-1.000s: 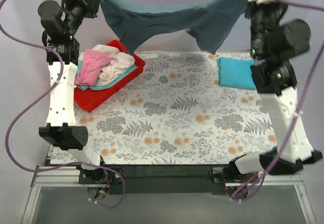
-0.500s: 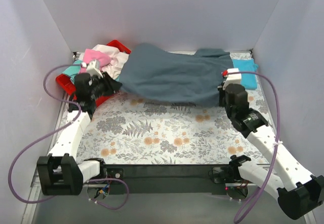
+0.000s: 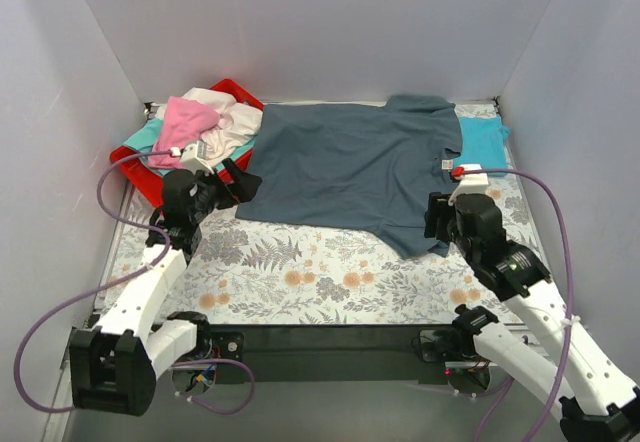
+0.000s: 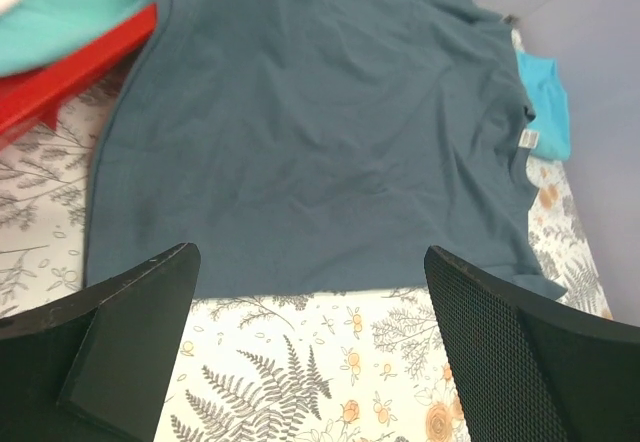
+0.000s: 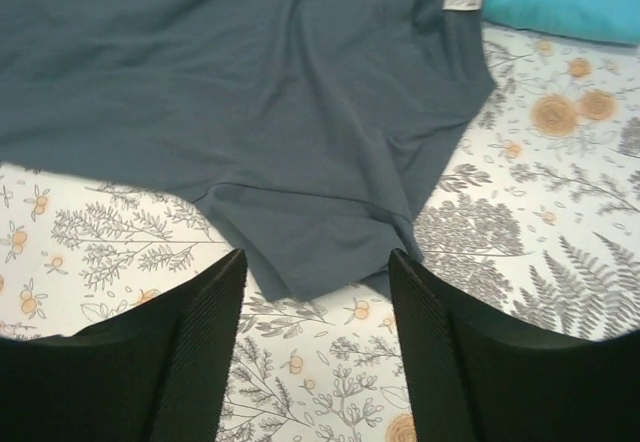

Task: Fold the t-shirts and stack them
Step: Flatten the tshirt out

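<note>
The large slate grey-blue t-shirt (image 3: 350,167) lies spread flat across the back half of the floral table cover (image 3: 320,272), a white label near its right side. My left gripper (image 3: 248,182) hovers at the shirt's near-left edge, open and empty; in the left wrist view the shirt (image 4: 320,132) fills the space beyond the left gripper (image 4: 310,347). My right gripper (image 3: 436,224) hovers by the shirt's near-right sleeve, half open; the sleeve (image 5: 330,232) lies just ahead of the right gripper (image 5: 315,332). A folded turquoise t-shirt (image 3: 486,142) lies at the back right.
A red tray (image 3: 146,177) at the back left holds a heap of pink (image 3: 188,122), cream-white (image 3: 236,120) and teal (image 3: 140,142) shirts. The grey shirt's left edge lies close against the tray. White walls close in the table on three sides.
Both arms came down from holding the grey-blue shirt high in the air, laid it flat on the table, and both grippers opened and let it go.
</note>
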